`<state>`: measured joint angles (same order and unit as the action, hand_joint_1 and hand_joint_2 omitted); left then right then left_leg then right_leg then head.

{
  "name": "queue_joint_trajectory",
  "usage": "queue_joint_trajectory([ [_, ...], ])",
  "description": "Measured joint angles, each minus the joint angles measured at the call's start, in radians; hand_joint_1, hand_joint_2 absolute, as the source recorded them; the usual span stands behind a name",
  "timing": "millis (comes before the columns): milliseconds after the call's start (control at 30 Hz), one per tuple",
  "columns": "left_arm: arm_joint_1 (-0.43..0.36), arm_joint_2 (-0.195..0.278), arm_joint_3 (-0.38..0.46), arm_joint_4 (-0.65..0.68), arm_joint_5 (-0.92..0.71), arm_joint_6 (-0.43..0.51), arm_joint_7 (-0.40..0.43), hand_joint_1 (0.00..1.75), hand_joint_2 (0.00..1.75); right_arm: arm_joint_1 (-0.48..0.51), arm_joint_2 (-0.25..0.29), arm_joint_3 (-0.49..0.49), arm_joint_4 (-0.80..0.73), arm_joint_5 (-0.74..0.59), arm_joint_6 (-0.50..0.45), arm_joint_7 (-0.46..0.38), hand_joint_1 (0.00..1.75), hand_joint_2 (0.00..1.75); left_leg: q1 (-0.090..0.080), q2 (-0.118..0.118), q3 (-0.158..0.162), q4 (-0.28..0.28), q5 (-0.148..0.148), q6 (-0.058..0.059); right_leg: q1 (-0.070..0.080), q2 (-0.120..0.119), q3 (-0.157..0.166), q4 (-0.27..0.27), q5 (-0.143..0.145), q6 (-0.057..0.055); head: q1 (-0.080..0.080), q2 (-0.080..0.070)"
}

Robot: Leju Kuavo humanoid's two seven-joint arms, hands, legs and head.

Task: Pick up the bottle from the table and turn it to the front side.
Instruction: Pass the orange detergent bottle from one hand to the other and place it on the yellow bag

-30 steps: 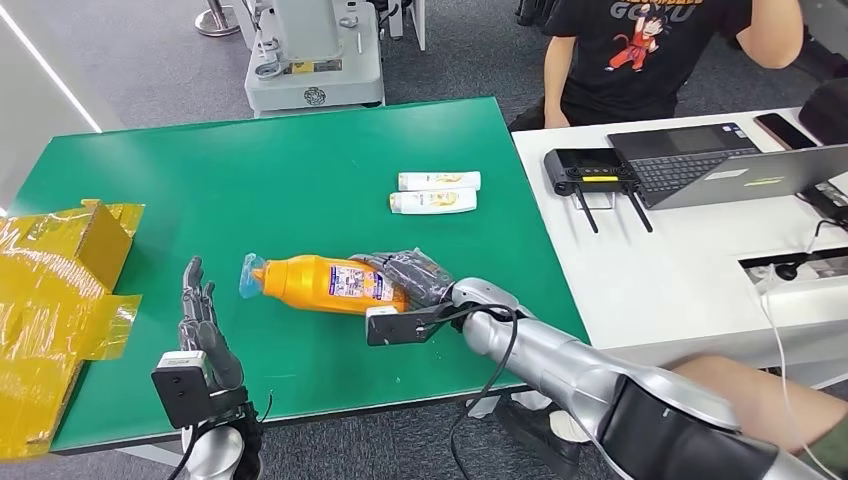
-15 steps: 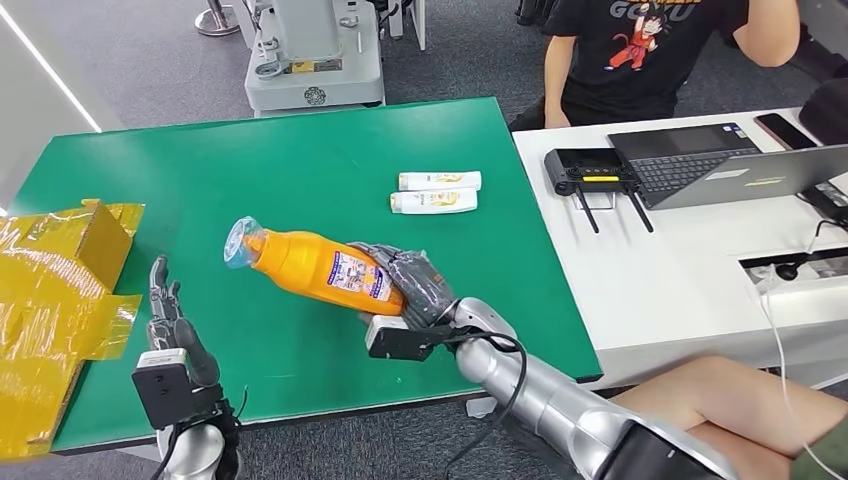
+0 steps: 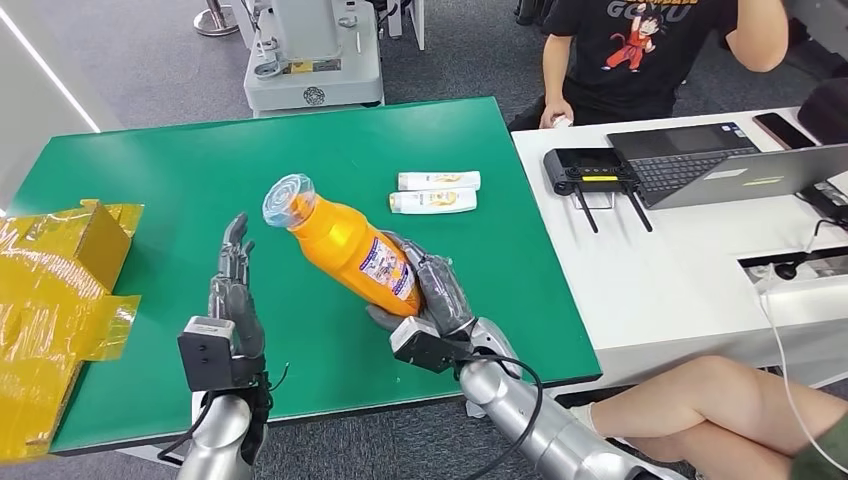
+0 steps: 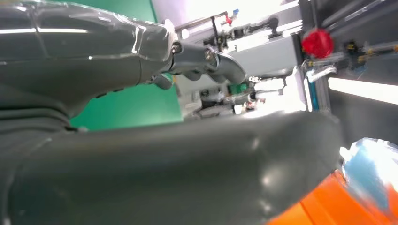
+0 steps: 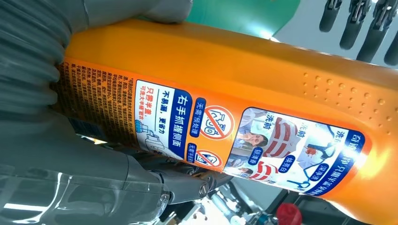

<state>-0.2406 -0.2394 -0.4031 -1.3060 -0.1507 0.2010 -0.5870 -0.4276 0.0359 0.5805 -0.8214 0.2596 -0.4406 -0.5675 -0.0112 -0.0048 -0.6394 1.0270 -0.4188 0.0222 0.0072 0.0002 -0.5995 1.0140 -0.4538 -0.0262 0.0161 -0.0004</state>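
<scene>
Right hand (image 3: 432,290) grips the tilted bottle (image 3: 345,243) above the table (image 3: 150,180) — left hand (image 3: 232,290) beside it, fingers spread.

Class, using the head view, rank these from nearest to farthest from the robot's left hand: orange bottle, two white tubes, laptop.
From the left hand:
1. Orange bottle, just to its right, held up by the right hand.
2. White tubes, farther right on the green table.
3. Laptop, on the white desk.

Right hand (image 3: 432,292) wrapped around lower body of orange bottle (image 3: 352,245), holding it tilted off the table, cap end up and away. Left hand (image 3: 233,290) raised upright beside it, fingers extended and apart, palm facing the bottle, not touching.
</scene>
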Motion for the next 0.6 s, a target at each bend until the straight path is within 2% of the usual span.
queue_joint_trajectory([
  [200,-0.028,-0.018,-0.054,0.010,0.025,-0.013,0.015,0.00,0.00,0.019,0.019,-0.045,-0.004,0.011,0.002,-0.005,1.75,1.75,0.000,0.000,0.000,0.000,0.000,0.000,0.000,0.000,0.000,0.000,0.000,0.000,0.000,0.000],
  [600,-0.049,-0.035,-0.077,0.025,0.035,-0.028,0.017,0.00,0.00,0.009,0.050,-0.072,-0.007,0.032,0.045,0.026,1.75,1.75,0.000,0.001,0.000,0.000,0.000,-0.001,0.000,0.000,-0.001,0.000,0.000,0.000,0.000,0.000],
])
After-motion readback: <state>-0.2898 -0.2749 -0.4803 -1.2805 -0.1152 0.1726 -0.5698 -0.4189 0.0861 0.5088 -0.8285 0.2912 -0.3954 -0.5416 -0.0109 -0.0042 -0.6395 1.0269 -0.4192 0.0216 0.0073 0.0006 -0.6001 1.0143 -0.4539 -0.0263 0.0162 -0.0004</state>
